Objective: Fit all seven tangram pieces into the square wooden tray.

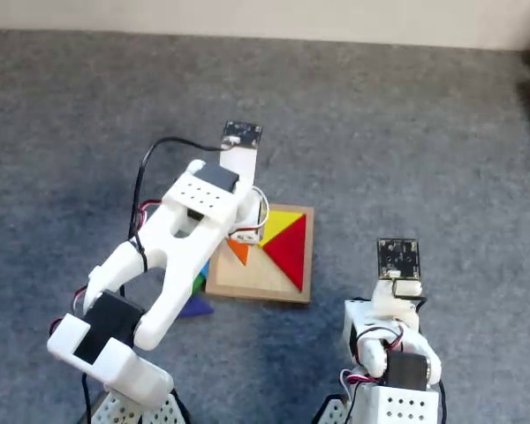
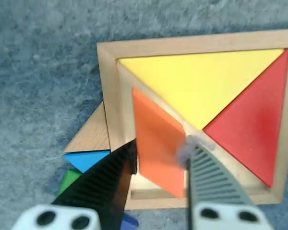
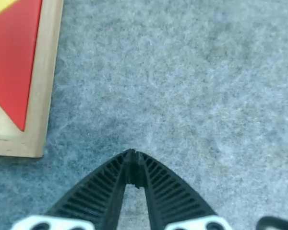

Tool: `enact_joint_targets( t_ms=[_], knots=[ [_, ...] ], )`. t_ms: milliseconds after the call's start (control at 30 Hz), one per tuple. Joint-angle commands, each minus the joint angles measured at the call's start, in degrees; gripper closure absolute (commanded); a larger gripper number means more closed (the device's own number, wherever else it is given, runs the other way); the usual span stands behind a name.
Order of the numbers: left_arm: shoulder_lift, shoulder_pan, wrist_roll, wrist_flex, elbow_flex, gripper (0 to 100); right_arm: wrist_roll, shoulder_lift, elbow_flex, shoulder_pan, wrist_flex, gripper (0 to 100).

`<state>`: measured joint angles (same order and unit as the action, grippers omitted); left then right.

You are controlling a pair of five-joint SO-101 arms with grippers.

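Note:
The square wooden tray [image 1: 302, 284] [image 2: 108, 86] lies on the grey carpet. A yellow triangle [image 2: 201, 81] [image 1: 284, 222] and a red triangle [image 2: 252, 129] [image 1: 289, 250] lie flat inside it. My left gripper [image 2: 162, 148] is shut on an orange parallelogram [image 2: 156, 139] [image 1: 238, 252], held over the tray's bare part beside the yellow triangle. My right gripper [image 3: 134, 160] is shut and empty, low over bare carpet to the side of the tray's corner [image 3: 38, 120].
Outside the tray, against its rim, lie a wood-coloured triangle [image 2: 91, 136], a light blue piece [image 2: 86, 159], a green piece [image 2: 69, 178] and a dark blue piece [image 1: 194, 306]. The left arm [image 1: 185, 238] covers part of them from above. Carpet surrounds the tray.

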<state>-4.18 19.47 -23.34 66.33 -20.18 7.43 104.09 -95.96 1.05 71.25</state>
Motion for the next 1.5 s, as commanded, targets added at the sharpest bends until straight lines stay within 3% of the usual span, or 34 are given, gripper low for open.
enact_joint_targets(
  t_ms=[0,333,533,767,933,1067,1200,1467],
  knots=[
    [2.7,0.8,-0.7,-1.0,-0.1,73,0.6,1.0,-5.8,0.7,0.4,99.3],
    [2.9,-2.2,-0.1,-1.8,-0.2,73,0.6,1.0,-5.8,0.7,0.4,99.3],
    [2.8,-4.5,8.4,-0.1,-2.5,73,0.6,1.0,-5.8,0.7,0.4,99.3],
    [2.7,-10.4,12.8,-0.2,-4.0,73,0.6,1.0,-5.8,0.7,0.4,99.3],
    [-2.3,-10.9,14.0,-2.4,-3.2,73,0.6,1.0,-5.8,0.7,0.4,99.3],
    [-10.7,-10.9,14.0,-2.5,2.9,73,0.6,1.0,-5.8,0.7,0.4,99.3],
    [-17.0,-12.9,13.9,2.9,11.8,73,0.6,1.0,-5.8,0.7,0.4,99.3],
    [-22.4,-18.5,14.0,5.5,21.1,73,0.6,1.0,-5.8,0.7,0.4,99.3]
  ],
)
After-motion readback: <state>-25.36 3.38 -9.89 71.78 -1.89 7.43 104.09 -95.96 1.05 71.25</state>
